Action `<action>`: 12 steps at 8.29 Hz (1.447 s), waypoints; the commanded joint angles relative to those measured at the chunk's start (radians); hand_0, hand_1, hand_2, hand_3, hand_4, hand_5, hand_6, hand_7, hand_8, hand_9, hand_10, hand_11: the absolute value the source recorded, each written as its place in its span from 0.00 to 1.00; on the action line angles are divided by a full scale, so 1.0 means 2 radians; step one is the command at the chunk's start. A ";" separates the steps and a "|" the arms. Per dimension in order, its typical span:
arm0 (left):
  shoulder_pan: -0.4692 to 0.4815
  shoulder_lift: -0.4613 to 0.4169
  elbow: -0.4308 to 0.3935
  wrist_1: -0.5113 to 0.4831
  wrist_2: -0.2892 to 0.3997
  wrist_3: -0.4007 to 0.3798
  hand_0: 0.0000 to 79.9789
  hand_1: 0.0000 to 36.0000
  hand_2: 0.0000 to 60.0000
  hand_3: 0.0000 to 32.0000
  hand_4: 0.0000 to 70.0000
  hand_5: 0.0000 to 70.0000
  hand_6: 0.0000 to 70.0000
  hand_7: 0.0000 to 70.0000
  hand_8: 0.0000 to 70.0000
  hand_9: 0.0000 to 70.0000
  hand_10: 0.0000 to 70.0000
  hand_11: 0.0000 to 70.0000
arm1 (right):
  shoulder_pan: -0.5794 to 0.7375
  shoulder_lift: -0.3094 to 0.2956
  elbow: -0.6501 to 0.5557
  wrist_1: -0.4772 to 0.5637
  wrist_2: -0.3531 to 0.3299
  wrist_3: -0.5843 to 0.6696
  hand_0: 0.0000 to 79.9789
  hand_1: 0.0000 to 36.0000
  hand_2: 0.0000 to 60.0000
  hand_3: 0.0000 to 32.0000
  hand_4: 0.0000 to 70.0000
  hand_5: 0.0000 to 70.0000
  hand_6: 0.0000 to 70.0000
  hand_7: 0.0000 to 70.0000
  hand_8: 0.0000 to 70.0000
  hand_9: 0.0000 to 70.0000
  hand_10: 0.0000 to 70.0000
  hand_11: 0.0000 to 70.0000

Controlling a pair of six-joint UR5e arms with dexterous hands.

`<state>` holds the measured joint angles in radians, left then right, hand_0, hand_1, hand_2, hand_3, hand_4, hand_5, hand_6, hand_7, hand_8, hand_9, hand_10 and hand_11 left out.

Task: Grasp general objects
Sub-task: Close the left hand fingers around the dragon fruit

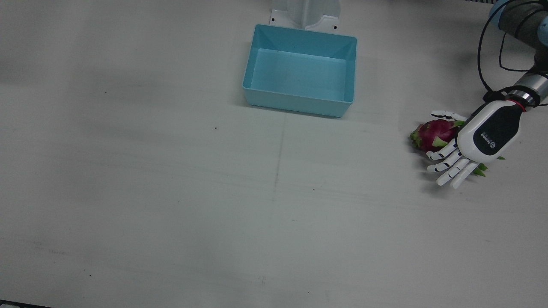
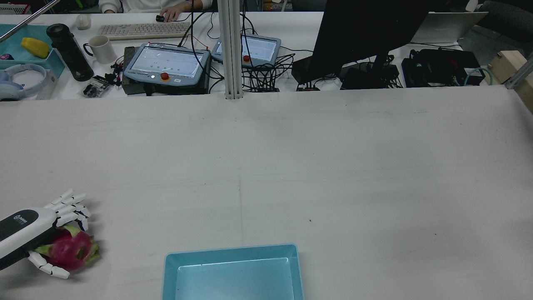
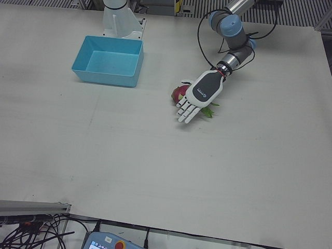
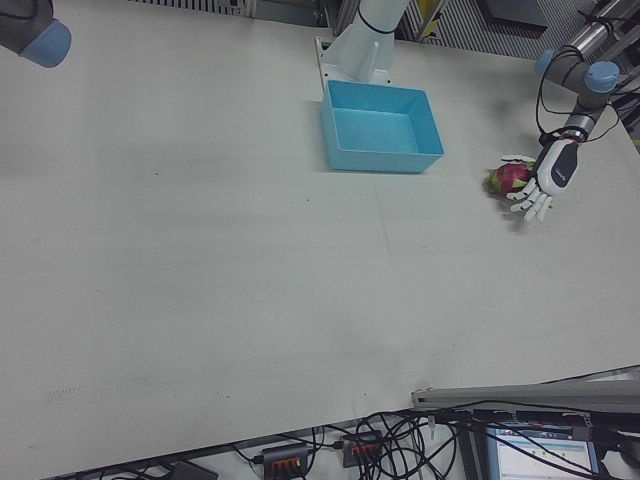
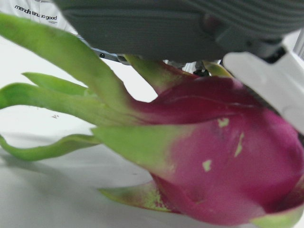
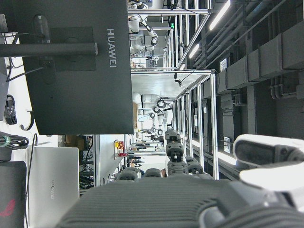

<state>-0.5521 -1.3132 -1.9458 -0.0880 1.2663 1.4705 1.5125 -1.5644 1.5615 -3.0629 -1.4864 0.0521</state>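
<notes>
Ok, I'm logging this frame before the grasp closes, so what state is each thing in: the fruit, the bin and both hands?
dragon fruit: lying on its side on the table, under the left hand.
blue bin: upright, empty, apart from the fruit.
left hand: open, fingers spread over the dragon fruit, not closed on it.
right hand: off the table views; open.

"HUAWEI" stands in pale letters on the back of a dark monitor (image 6: 78,66) in the right hand view, at about eleven o'clock. In the left hand view, "mendhanu.uo good" is printed on a white surface (image 5: 33,12) at eleven o'clock; its first word is uncertain.
</notes>
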 commanded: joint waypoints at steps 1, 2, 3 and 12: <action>0.000 0.001 0.000 0.003 0.000 0.020 0.56 1.00 1.00 0.00 0.12 1.00 0.22 0.62 0.06 0.16 0.08 0.16 | 0.000 0.000 -0.001 0.000 0.000 0.000 0.00 0.00 0.00 0.00 0.00 0.00 0.00 0.00 0.00 0.00 0.00 0.00; 0.000 0.001 0.000 0.003 -0.001 0.039 0.57 1.00 1.00 0.00 0.14 1.00 0.24 0.68 0.09 0.21 0.09 0.17 | 0.000 0.000 0.000 0.000 0.000 0.000 0.00 0.00 0.00 0.00 0.00 0.00 0.00 0.00 0.00 0.00 0.00 0.00; 0.000 0.001 0.000 0.003 -0.001 0.042 0.52 1.00 1.00 0.00 0.14 1.00 0.29 0.78 0.15 0.30 0.12 0.21 | 0.000 0.000 0.000 0.000 0.000 0.000 0.00 0.00 0.00 0.00 0.00 0.00 0.00 0.00 0.00 0.00 0.00 0.00; 0.000 0.002 0.001 -0.046 0.000 0.035 0.69 0.96 1.00 0.00 0.16 1.00 0.64 1.00 0.48 0.74 0.84 1.00 | 0.000 0.000 -0.001 0.000 0.000 0.000 0.00 0.00 0.00 0.00 0.00 0.00 0.00 0.00 0.00 0.00 0.00 0.00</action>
<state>-0.5522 -1.3093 -1.9425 -0.1608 1.2681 1.5465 1.5125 -1.5647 1.5613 -3.0633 -1.4864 0.0522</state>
